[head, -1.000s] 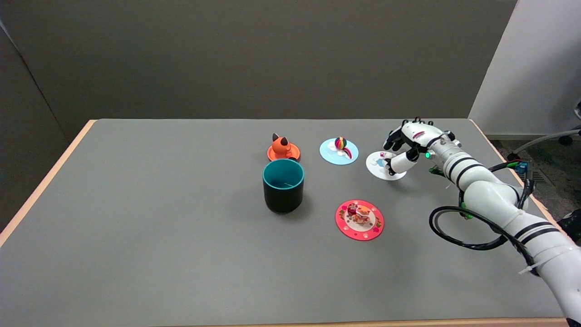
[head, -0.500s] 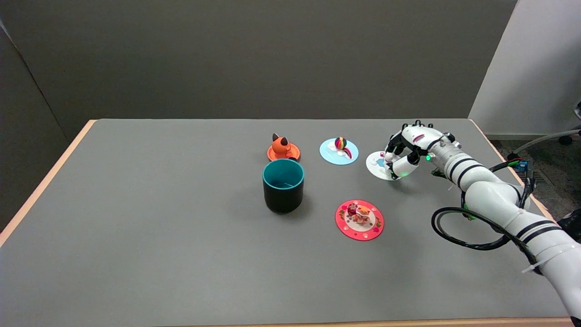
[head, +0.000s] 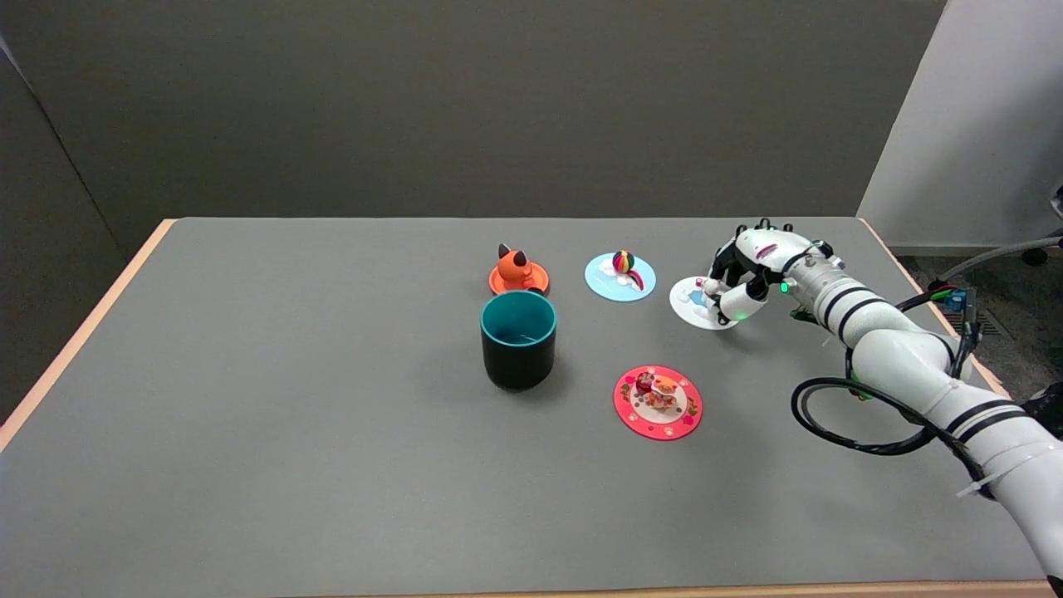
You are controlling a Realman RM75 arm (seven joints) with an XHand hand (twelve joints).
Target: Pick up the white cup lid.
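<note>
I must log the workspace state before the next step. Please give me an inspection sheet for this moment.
Surface: grey table with a wooden edge.
Job's things: white lid at the far right, its right part under the hand; whether it is off the table cannot be told.
Clutter: teal cup upright; orange lid behind it; blue lid; red lid nearest the camera.
Hand: right hand on the white lid, fingers curled onto its knob.
Cables: black cable looped beside the arm, over the table.
Surroundings: dark panels behind, a white wall at right.
</note>
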